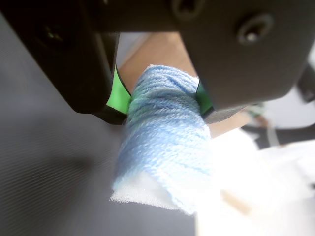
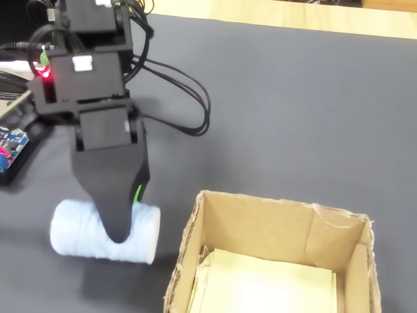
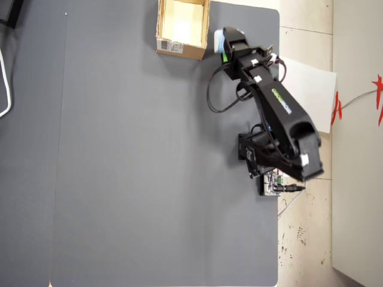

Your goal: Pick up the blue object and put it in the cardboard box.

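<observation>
Gray and flat, the counter (image 2: 293,98) is a dark mat that fills most of what we see, with pale wood past its far edge.

Closest to us, in the wrist view, the end effector (image 1: 162,101) is pinching the blue object (image 1: 165,147) across its middle. We can see green pads pressing on both sides of it. The blue object is a soft roll wound with pale blue yarn, with a white fluffy end poking out at the bottom.

In the fixed view, the roll (image 2: 104,231) lies sideways under the end effector (image 2: 120,231), with its long way going left to right. We cannot tell if it rests on the counter or is lifted a little.

Just beside it, to the right in that view, stands the cardboard box (image 2: 273,228). Its flaps stand up and its top is open. The near flap is taller than the roll is now.

From above, the roll (image 3: 219,40) sits right by the box (image 3: 179,49), on the arm's side of it.

So we think the next move is up first, then sideways over the flap, then let go. Going straight sideways could bump the flap.

A small blue board (image 2: 12,149) with red parts lies far to the left.
</observation>
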You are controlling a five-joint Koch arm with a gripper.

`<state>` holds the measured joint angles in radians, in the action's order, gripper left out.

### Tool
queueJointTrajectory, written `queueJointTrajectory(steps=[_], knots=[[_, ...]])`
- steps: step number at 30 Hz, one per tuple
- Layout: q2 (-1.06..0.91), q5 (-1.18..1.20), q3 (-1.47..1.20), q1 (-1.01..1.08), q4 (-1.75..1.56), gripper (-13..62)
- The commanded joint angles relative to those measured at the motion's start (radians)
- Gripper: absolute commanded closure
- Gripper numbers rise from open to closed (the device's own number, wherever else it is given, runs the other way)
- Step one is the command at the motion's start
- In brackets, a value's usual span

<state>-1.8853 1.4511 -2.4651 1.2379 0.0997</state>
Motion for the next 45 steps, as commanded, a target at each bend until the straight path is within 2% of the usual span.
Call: queueJointTrajectory(steps=[1, 12, 19, 21, 22, 27, 31, 35, 45], knots=[[-0.055, 0.048, 0.026, -0.017, -0.101, 29.2], [-0.067, 0.121, 0.141, -0.14, -0.282, 29.2], [0.044, 0.117, 0.305, -0.305, -0.293, 29.0], [0.089, 0.112, 0.348, -0.342, -0.259, 26.0], [0.129, 0.091, 0.405, -0.364, -0.147, 20.0], [0.153, 0.063, 0.434, -0.364, -0.055, 15.4], [0.152, 0.063, 0.433, -0.357, -0.029, 15.3], [0.107, 0.067, 0.413, -0.385, -0.025, 15.4], [-0.163, 0.126, 0.173, -0.624, -0.038, 15.4]])
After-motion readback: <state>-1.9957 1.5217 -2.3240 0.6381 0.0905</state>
